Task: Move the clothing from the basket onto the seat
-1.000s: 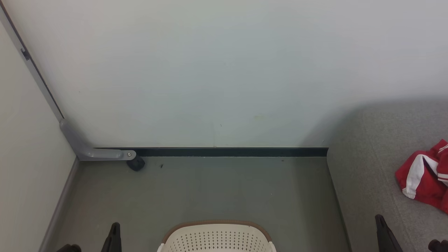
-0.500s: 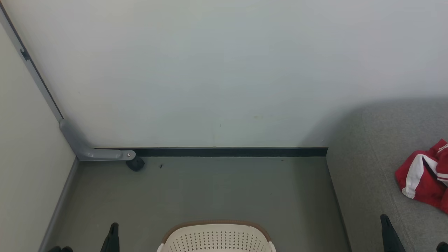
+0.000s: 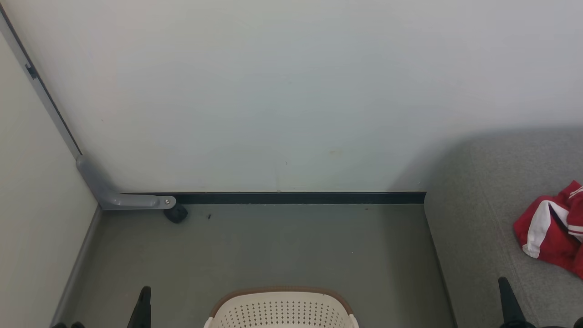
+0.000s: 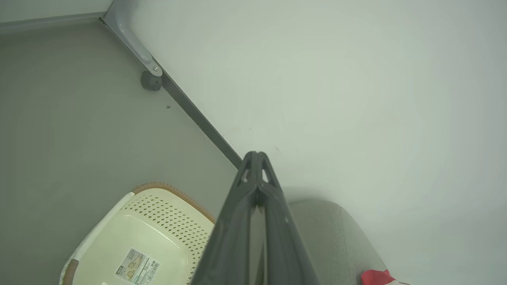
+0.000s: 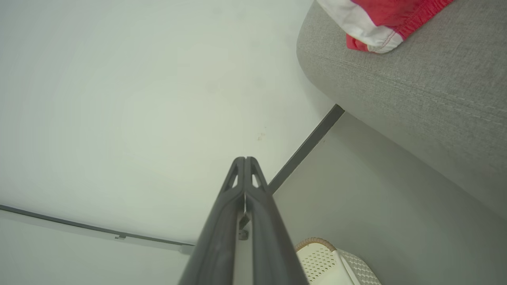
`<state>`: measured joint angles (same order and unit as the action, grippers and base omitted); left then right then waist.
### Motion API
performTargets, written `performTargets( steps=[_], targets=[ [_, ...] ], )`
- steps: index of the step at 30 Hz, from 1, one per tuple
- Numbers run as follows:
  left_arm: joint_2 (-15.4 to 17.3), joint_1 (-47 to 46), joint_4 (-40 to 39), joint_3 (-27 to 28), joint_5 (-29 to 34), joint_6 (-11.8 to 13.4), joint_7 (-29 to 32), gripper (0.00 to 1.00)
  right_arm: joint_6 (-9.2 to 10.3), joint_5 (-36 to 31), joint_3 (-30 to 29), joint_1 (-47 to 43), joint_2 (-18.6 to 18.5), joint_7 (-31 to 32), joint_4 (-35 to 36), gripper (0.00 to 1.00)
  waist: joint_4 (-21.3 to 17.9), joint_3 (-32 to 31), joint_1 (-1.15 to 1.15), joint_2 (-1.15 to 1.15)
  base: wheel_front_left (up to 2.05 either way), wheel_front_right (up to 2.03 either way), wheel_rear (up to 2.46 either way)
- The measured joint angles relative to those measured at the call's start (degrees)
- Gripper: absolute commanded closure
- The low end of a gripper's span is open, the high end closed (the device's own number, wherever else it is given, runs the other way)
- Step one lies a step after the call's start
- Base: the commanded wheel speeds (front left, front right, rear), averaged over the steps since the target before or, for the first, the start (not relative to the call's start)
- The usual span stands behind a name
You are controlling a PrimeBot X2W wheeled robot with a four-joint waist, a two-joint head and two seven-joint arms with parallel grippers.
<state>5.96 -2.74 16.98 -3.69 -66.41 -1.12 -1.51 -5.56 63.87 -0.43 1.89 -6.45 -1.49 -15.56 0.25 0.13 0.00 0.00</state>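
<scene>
clearly the red clothing lies on the grey seat, well apart from the basket, so the left gripper and right gripper hang pinched closed on nothing, likely because the job looks done.

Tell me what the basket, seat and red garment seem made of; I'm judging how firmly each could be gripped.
Basket: smooth cream moulded plastic, slight sheen, punched hole rows; brown rim looks braided, material unclear. Seat: matte grey woven upholstery, visible weave and stitched seam. Red garment: thin soft fabric, likely synthetic sportswear, crumpled, with a stitched white hem.
</scene>
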Motion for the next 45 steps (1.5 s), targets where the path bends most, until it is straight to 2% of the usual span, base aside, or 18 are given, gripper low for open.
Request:
performTargets(
  steps=[38, 45],
  targets=[
    [-3.37, -1.47, 0.16, 8.37, -23.75, -5.53, 7.65, 1.0, -1.01, 26.68, -7.05, 2.35, 3.83, 7.56, -1.57, 1.0, -0.25, -0.03, 0.0, 0.0, 0.0, 0.0, 0.0],
    [-3.53, -1.57, 0.18, 8.64, -25.21, -5.95, 7.99, 1.0, -1.07, 27.46, -7.37, 2.44, 3.97, 7.99, -1.62, 1.0, -0.25, -0.03, 0.0, 0.0, 0.0, 0.0, 0.0]
  ],
)
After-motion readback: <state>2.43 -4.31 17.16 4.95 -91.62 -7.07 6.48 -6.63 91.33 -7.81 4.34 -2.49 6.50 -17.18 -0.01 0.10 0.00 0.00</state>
